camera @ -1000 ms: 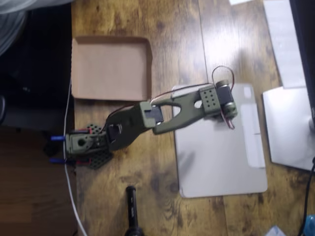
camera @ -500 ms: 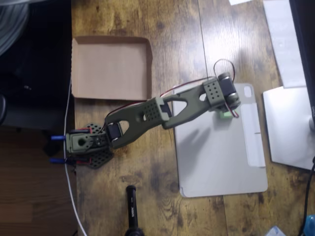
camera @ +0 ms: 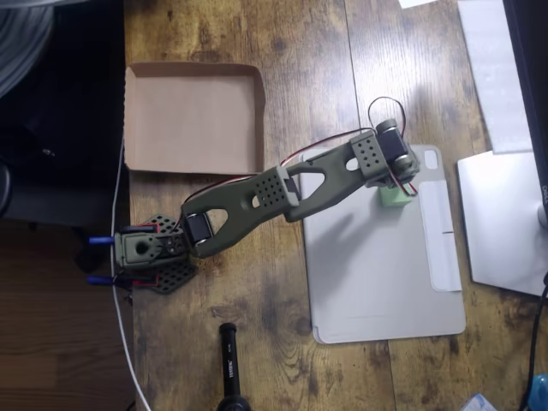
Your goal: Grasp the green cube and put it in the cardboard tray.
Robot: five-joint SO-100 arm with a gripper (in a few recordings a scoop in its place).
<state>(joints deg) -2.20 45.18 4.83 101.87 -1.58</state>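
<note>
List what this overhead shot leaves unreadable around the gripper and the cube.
- Gripper, overhead view: the wrist motor covers the fingers, so open or shut cannot be told.
- Green cube on the grey tablet cover: partly under the gripper head; contact unclear.
- Cardboard tray: blur hides wall height.

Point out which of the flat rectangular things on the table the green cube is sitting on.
The light-grey tablet cover, right of centre under the arm; the green cube rests near its top edge. The cardboard tray lies apart at upper left.
</note>
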